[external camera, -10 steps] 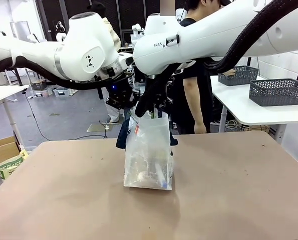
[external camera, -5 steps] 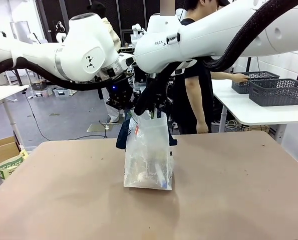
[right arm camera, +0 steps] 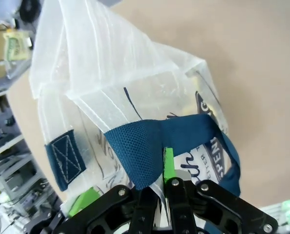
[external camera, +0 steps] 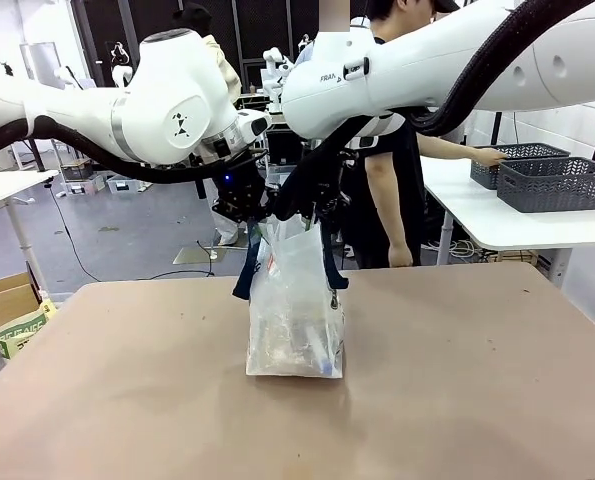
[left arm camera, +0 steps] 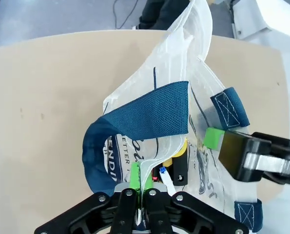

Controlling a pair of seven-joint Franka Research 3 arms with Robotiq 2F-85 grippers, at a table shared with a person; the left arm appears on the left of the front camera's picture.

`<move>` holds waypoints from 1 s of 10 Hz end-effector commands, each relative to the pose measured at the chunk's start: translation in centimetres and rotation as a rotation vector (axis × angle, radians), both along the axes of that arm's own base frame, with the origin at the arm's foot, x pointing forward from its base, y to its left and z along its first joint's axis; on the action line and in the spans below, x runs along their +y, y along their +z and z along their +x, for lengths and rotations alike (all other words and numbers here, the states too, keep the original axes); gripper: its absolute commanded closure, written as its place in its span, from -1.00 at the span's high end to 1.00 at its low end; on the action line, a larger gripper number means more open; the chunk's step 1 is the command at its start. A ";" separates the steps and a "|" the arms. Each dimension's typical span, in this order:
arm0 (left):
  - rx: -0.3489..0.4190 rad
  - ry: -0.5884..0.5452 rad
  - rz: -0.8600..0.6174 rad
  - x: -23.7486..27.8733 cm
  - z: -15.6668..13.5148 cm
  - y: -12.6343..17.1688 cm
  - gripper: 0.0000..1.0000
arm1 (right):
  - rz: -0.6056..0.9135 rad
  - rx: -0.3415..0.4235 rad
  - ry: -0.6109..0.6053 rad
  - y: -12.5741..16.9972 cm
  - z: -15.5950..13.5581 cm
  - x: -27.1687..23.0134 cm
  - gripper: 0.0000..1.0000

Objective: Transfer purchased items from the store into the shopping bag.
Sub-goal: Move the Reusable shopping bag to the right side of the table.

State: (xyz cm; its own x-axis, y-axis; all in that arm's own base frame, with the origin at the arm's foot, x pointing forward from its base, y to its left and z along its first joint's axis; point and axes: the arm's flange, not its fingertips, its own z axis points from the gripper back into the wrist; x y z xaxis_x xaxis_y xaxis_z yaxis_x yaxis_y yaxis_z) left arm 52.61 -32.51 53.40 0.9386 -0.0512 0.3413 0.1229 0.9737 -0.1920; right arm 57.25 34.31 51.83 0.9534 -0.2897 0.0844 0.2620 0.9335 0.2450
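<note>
Bag [external camera: 295, 310] upright near the middle of the tan table [external camera: 477, 390], bottom apparently resting on the tabletop, top drawn up to a peak between the two arms. Left gripper [external camera: 243, 207] comes in from the left and is pinched closed on the bag's upper edge. In the left wrist view its green pads [left arm camera: 135, 177] sit tight together with the thin whitish film caught between them. Right gripper [external camera: 303, 203] meets it just beside, also clamped narrow on the bag top. In the right wrist view the fingers [right arm camera: 168, 165] close on the rim where the navy strap [right arm camera: 152, 141] is sewn on. The other strap [left arm camera: 149, 114] loops loose over the bag mouth in the left wrist view. Some goods show through the film low in the bag, too blurred to name. Two dark grey mesh baskets sit on the white side table at far right: near basket [external camera: 557, 183] and far basket [external camera: 517, 158]. The person's hand [external camera: 491, 156] rests at the far basket's rim.
</note>
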 end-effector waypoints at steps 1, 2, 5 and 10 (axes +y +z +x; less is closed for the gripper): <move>0.042 -0.052 -0.004 0.4 0.8 0.1 -1.00 | 0.052 0.004 0.023 -0.5 0.8 -0.3 -1.00; 0.062 -0.058 -0.008 0.2 1.0 0.1 -1.00 | 0.053 0.003 0.021 -0.5 0.9 -0.1 -1.00; 0.087 -0.094 -0.053 -0.8 1.5 0.1 -1.00 | 0.055 -0.008 -0.008 -0.4 0.7 0.6 -1.00; 0.074 -0.090 -0.052 -1.4 1.1 0.0 -1.00 | 0.050 -0.022 -0.055 -0.5 0.7 1.2 -1.00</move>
